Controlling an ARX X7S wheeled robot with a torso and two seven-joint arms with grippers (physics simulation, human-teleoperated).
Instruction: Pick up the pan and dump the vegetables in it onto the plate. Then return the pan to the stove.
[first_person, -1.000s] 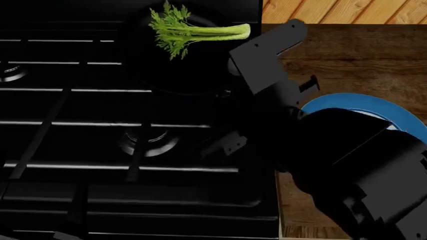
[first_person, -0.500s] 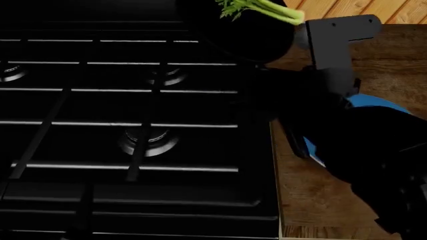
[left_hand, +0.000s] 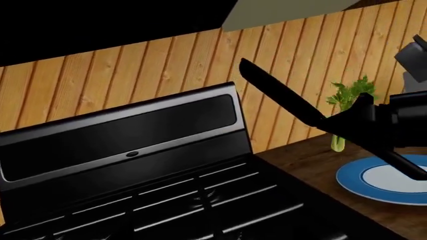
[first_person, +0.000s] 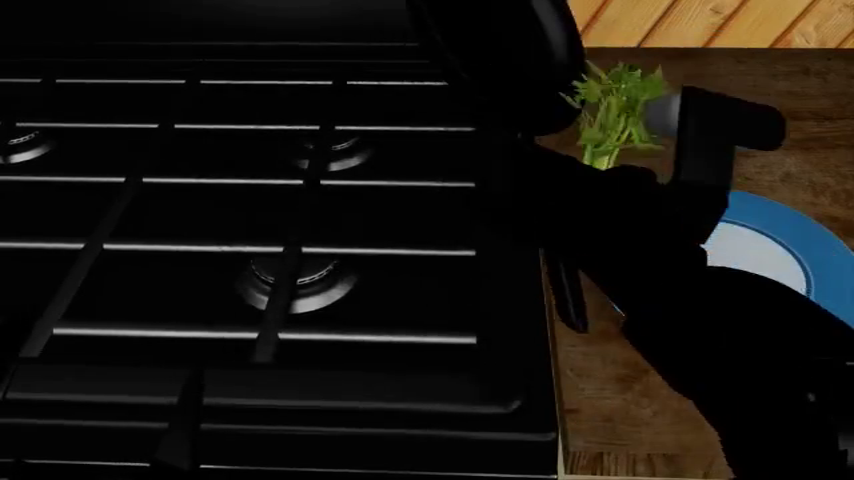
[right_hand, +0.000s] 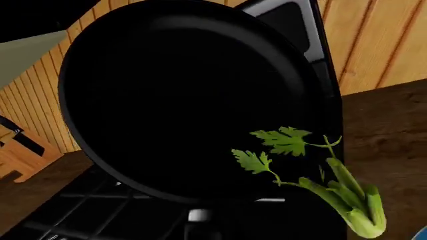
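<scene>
Dumping step | pan is held steeply tilted beside stove, celery sliding off near plate | right jaws hidden, state cannot be told | tilt should be kept over plate at desk's stove-side edge.

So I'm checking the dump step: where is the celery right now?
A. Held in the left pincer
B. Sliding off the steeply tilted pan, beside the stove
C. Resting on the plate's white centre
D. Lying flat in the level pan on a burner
B: the pan is tipped steeply and the celery hangs at its lower edge, not yet on the plate.
</scene>
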